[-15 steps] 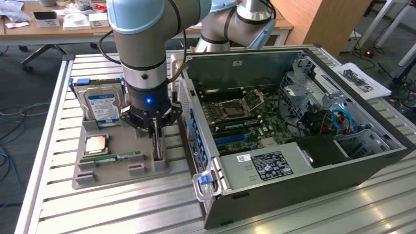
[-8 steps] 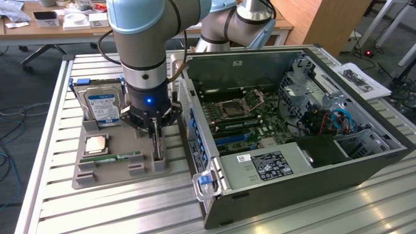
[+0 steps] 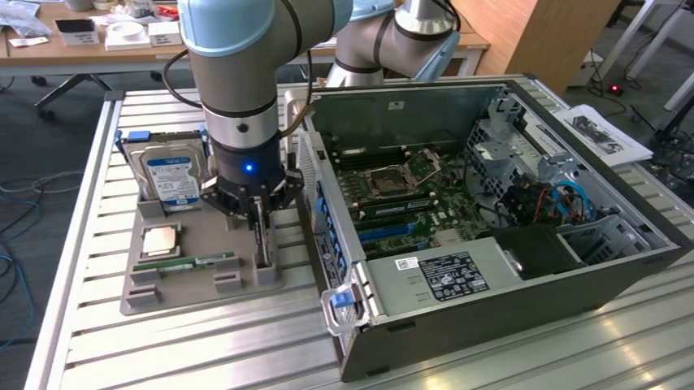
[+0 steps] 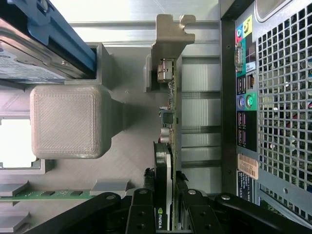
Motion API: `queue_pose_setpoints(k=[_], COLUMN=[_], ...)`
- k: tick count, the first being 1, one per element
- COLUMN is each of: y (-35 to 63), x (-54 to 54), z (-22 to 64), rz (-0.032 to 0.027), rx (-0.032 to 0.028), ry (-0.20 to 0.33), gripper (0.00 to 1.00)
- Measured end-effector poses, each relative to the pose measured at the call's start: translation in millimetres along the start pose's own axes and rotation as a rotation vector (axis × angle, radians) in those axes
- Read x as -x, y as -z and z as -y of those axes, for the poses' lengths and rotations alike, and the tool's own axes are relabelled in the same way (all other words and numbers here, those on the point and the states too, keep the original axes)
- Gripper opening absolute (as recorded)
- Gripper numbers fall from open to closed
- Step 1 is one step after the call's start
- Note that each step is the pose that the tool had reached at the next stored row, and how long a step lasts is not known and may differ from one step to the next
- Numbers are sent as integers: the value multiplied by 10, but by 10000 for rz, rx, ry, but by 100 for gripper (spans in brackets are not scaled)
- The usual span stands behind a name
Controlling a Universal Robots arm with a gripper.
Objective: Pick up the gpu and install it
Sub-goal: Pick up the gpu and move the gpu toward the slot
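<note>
The hand (image 3: 257, 218) is down on the grey tray (image 3: 190, 286) and is closed on the gpu (image 3: 263, 248). In the wrist view, its black fingers (image 4: 141, 209) press on both flat sides of the thin card (image 4: 168, 114), and the hand (image 4: 165, 176) grips it near one end. The gpu stands on its edge in a slot of the tray, just beside the open computer case (image 3: 607, 276). Its silvery bracket (image 4: 170, 39) is at the far end from the hand.

A small pale mark (image 4: 159, 225) sits on the card's edge; it may be a brand sign. The hard drive (image 3: 171, 179) stands in the tray and has a blue and white label with words too small to read. A green memory stick (image 3: 201, 262) stands on its long edge in the tray. The box inside the case has a black and white label (image 3: 447, 275). The back of the case (image 4: 282, 97) has an orange barcode sticker (image 4: 247, 165). The tray and case sit on a ribbed metal counter (image 3: 162, 349).
</note>
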State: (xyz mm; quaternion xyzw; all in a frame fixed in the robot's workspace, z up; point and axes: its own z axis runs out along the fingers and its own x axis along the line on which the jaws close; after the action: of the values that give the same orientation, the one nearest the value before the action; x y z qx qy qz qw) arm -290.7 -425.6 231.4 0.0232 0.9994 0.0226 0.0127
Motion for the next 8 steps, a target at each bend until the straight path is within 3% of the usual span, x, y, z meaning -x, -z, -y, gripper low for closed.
queue_pose_setpoints(k=[8], y=[18], x=[0], z=[-1], rz=[0], rx=[-1], ry=[0], gripper=[27])
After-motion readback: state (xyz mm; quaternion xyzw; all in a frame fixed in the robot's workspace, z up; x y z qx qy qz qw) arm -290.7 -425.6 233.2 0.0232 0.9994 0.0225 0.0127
